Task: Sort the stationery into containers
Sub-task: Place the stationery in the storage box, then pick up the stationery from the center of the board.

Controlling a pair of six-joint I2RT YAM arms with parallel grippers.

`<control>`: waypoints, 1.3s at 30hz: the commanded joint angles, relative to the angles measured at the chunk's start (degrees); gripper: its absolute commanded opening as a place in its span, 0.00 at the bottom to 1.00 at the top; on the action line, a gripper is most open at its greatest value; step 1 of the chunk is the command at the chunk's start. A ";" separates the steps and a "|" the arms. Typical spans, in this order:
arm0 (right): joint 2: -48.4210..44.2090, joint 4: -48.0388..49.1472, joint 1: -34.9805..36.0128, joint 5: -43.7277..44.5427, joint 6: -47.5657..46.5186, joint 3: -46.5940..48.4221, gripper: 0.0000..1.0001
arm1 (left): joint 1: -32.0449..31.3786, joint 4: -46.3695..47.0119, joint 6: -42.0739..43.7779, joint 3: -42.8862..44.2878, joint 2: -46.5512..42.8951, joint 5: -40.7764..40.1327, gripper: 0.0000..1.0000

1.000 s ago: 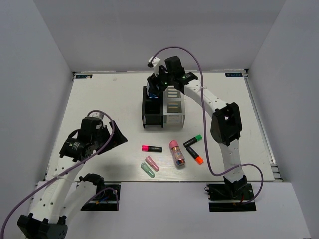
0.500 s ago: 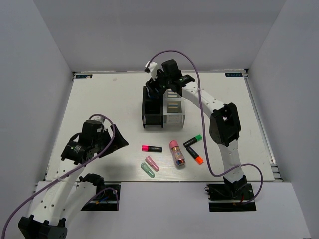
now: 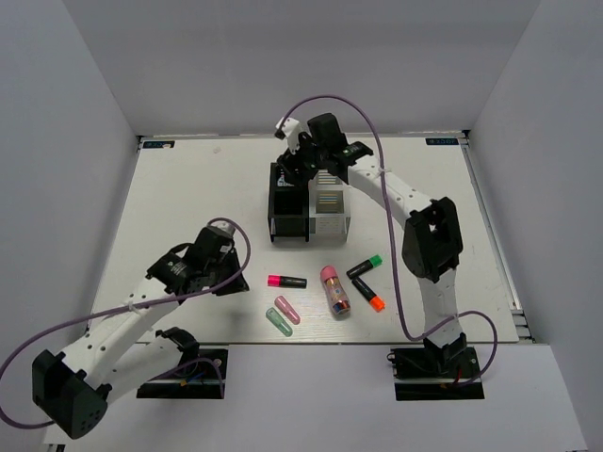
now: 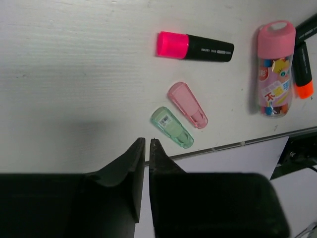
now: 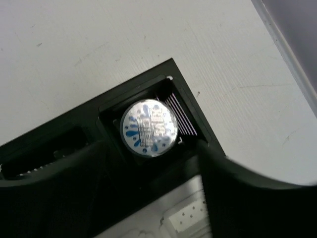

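One blue roll (image 5: 148,128) lies in black box (image 5: 134,87) beneath released right claw (image 3: 295,168); left claw (image 4: 147,148) clenched, empty.

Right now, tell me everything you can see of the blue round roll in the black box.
The blue round roll lies flat, round face up, in a corner compartment of the black organiser box. Its face looks shiny white with blue printed marks; its sides are hidden. It fills only part of the compartment. The right gripper hangs open over it, fingers either side, not touching.
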 commanded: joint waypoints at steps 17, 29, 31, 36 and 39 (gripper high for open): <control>-46.26 -17.73 2.30 4.33 10.54 -54.38 0.56 | -16.55 7.45 -9.25 0.08 9.47 -21.97 0.95; -41.90 -13.16 9.07 7.31 23.73 -52.91 0.88 | -16.55 8.07 -12.60 -7.65 1.30 -21.53 0.96; -39.52 -11.84 9.34 9.41 25.31 -52.82 0.86 | -16.64 7.81 -12.86 -8.53 -0.20 -21.97 0.96; -37.84 -4.47 10.83 13.89 30.15 -54.22 0.80 | -16.64 6.14 -13.39 -9.15 -1.78 -22.32 0.96; -37.75 -1.65 12.06 18.38 31.82 -55.10 0.80 | -16.64 6.14 -13.74 -10.03 -2.49 -22.32 0.96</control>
